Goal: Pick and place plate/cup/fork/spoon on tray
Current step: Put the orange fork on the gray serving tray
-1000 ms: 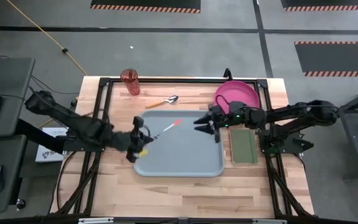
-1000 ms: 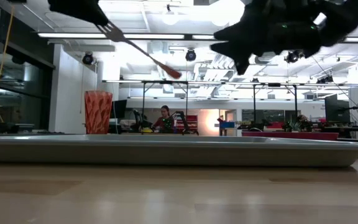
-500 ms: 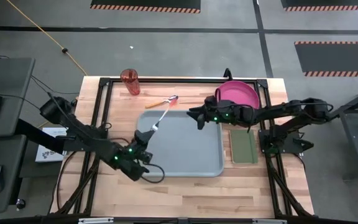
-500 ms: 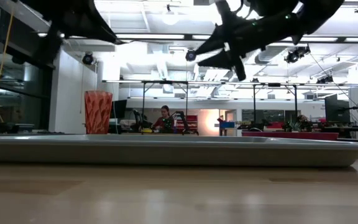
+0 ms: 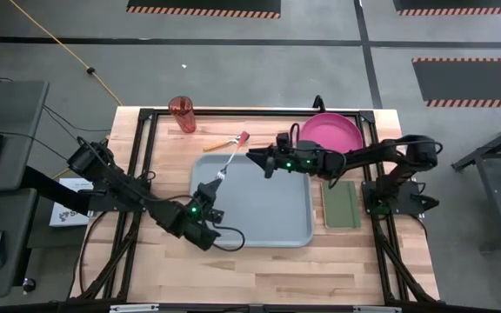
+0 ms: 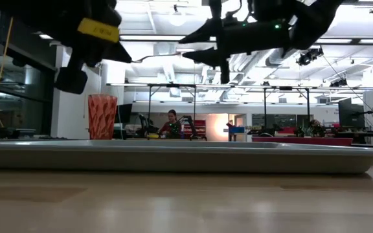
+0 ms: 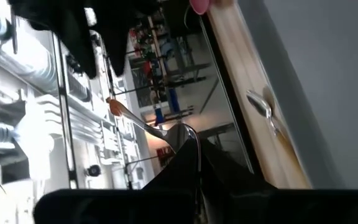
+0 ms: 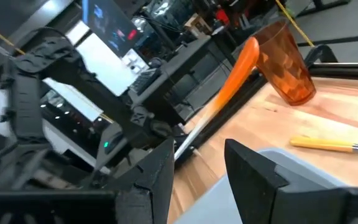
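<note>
My left gripper [image 5: 207, 189] is over the tray's left edge, shut on a fork [image 5: 231, 155] with an orange-red handle tip [image 5: 243, 136]. My right gripper [image 5: 255, 156] is open over the tray's far edge. The fork's shaft [image 8: 188, 142] runs just ahead of its fingers; I cannot tell if they touch it. The blue-grey tray [image 5: 259, 217] lies mid-table. The pink plate [image 5: 333, 132] lies at the far right. The red-orange cup [image 5: 182, 114] stands upright at the far left. A spoon [image 5: 217, 145] with a yellow handle lies beyond the tray's far edge. My left gripper pinches the fork at its metal head end [image 7: 169, 132] between the two fingers. The fork is lifted clear above the tray. Its handle slants away toward the table's far edge, and its orange tip [image 7: 114, 106] points past my right gripper.
A dark-green pad [image 5: 340, 204] lies right of the tray. Black frame rails run along the table's edges. The cup [image 6: 102, 116] and tray rim [image 6: 173, 155] show in the low view. A person sits far off in the room behind.
My left arm has turned. The fork's handle has swung from over the tray toward the far edge. My right gripper has gone toward the table's left, up to the fork's handle, and stays open.
</note>
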You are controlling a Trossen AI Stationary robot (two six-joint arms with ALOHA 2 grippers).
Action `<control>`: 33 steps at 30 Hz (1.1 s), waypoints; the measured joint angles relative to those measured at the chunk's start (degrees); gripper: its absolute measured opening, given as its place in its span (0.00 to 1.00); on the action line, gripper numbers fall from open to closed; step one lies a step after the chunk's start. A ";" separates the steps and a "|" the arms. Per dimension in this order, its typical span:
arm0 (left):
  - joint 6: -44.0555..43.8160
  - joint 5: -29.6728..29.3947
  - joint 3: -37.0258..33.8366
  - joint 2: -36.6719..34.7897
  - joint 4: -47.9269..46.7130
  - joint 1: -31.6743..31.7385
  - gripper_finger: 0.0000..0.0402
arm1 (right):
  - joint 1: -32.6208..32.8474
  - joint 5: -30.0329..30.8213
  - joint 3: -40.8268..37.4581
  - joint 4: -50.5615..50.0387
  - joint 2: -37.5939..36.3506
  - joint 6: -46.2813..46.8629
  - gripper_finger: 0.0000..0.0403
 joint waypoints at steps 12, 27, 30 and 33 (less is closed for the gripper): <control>0.36 0.46 0.02 -0.47 3.40 0.18 0.00 | -1.16 0.76 7.92 -0.93 6.77 -0.02 0.34; 2.10 1.06 0.02 -0.46 6.13 0.31 0.00 | -1.27 2.31 8.90 -1.90 6.79 -1.57 0.26; 2.10 1.18 0.02 -0.46 6.17 0.62 0.00 | -1.29 2.62 8.90 -2.04 6.79 -2.67 0.15; 2.06 1.56 0.00 -0.46 6.10 0.98 0.00 | -1.25 2.38 8.91 -1.37 6.77 -2.59 0.04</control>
